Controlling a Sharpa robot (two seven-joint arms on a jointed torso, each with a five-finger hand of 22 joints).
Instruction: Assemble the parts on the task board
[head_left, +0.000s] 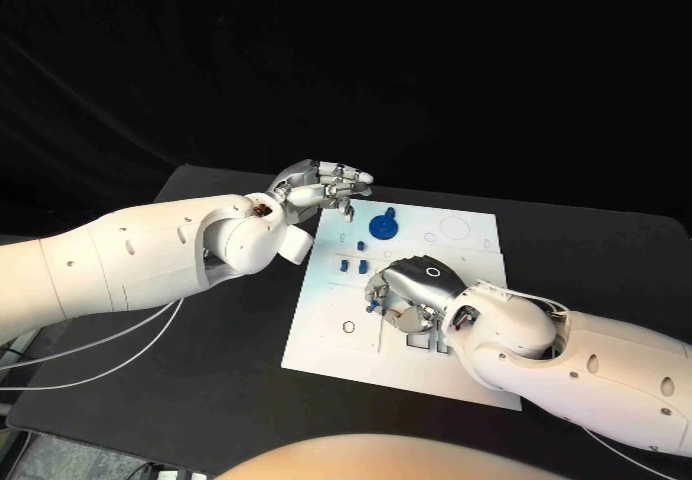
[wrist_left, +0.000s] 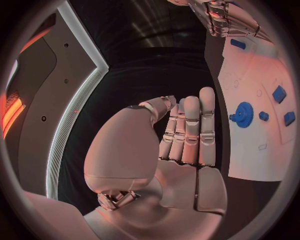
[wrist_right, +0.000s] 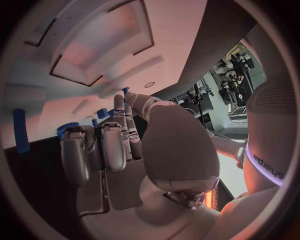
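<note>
Fingers of the right hand (head_left: 411, 290) are holding a small blue part (head_left: 374, 300) over the task board (head_left: 332, 345), probably to seat it; the left hand (head_left: 320, 185) is waiting empty, fingers together.

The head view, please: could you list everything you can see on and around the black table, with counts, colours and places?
Black table: one, black, under everything.
White task board: one, white flat plate, middle of the table, with outlined circles and recesses on it.
Blue gear-shaped part: one, blue, round and toothed, at the board's far end.
Small blue block parts: several, blue, on the board between the gear and the right hand; exact count unclear.
Thin cables: pale, trailing over the table under the left arm.
Left hand: silver, raised beside the board's far corner, fingers together, holding nothing.
Right hand: silver, down over the board's middle; it holds a small blue part.
</note>
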